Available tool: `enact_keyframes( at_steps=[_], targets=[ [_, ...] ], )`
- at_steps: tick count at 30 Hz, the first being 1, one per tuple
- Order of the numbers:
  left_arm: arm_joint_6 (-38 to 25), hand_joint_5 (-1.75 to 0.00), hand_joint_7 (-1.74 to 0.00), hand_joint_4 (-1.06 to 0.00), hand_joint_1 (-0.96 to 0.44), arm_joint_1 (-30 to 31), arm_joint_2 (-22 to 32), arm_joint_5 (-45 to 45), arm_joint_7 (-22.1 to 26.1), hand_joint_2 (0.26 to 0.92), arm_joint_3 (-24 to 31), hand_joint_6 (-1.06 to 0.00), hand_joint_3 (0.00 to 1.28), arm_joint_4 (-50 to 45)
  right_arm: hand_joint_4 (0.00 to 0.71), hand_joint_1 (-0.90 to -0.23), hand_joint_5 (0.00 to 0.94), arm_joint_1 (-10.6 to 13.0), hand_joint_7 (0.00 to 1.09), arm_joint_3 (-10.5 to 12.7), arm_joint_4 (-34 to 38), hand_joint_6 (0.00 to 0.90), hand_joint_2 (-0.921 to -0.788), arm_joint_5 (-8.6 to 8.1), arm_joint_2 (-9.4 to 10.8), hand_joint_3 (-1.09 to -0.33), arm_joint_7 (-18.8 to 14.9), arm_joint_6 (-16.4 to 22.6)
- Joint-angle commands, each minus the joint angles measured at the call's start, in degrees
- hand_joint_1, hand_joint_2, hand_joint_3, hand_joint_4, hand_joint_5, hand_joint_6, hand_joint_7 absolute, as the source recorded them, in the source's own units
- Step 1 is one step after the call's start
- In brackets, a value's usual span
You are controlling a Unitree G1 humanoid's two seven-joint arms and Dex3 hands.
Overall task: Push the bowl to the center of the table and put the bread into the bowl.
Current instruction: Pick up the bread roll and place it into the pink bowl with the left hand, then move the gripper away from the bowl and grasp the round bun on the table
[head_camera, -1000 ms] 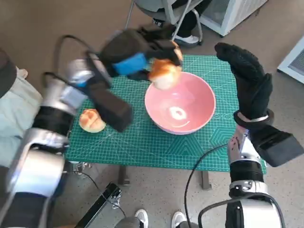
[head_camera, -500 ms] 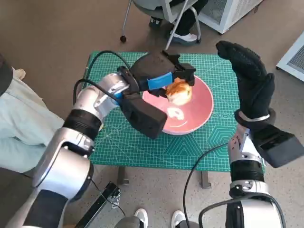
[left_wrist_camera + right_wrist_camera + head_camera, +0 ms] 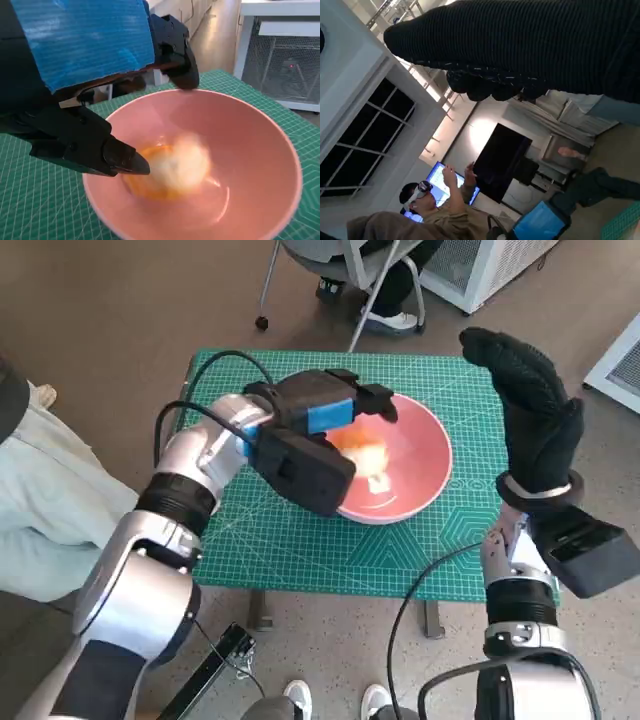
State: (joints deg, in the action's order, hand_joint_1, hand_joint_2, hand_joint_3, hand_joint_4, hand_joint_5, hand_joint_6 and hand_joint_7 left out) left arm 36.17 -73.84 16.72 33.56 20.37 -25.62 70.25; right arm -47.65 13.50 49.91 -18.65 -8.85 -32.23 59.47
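Bread (image 3: 177, 167) blurred inside bowl (image 3: 260, 135), clearer in wrist view.

A small table covered with a green grid-printed cutting mat (image 3: 300, 545) stood in the middle of the head view, on a brownish-grey floor (image 3: 120, 320). Directly on the mat, right of centre, sat 1 round pink bowl (image 3: 425, 455). The mat reached the table's near edge.

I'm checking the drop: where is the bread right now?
The bread lies inside the pink bowl near the table's middle, just beneath the left hand; it looks blurred in both views.
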Motion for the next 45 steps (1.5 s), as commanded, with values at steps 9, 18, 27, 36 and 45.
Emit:
enact_keyframes(
  at_steps=[9,18,27,36,45],
  targets=[
    [8.0,-0.02,-0.27,-0.11,-0.14,8.4,13.4,-11.7,9.1,0.803,8.3,-0.09,0.00,-14.5,0.328,-0.603,0.000,1.9,0.79,-0.1,-0.6,0.008,-0.921,0.28,-0.2,-0.718,0.6,-0.1],
    [0.2,-0.02,-0.21,-0.20,-0.07,20.1,25.4,-20.5,18.2,0.782,15.9,-0.22,0.00,-35.3,0.326,-0.607,0.000,1.7,0.79,-0.1,-0.6,0.005,-0.921,-0.45,0.1,-0.718,-0.1,-0.3],
    [-4.6,0.00,-0.15,-0.20,-0.07,28.1,32.8,-20.8,18.9,0.785,20.1,-0.26,0.00,-38.2,0.326,-0.607,0.000,0.8,0.79,-0.2,0.7,0.004,-0.921,-1.13,0.4,-0.717,-1.0,-0.6],
    [-7.8,0.00,-0.08,-0.20,-0.05,32.8,35.4,-18.2,18.4,0.789,19.6,-0.29,0.01,-37.4,0.326,-0.599,0.000,-0.1,0.79,-0.4,1.9,0.006,-0.921,-1.75,0.7,-0.709,-2.2,-1.2],
    [-12.2,0.00,-0.05,-0.19,-0.05,34.3,34.6,-16.9,20.1,0.784,18.1,-0.32,0.00,-38.3,0.325,-0.592,0.000,-0.5,0.79,-0.2,1.9,0.005,-0.921,-2.11,0.7,-0.710,-3.2,-2.2]
  ],
)
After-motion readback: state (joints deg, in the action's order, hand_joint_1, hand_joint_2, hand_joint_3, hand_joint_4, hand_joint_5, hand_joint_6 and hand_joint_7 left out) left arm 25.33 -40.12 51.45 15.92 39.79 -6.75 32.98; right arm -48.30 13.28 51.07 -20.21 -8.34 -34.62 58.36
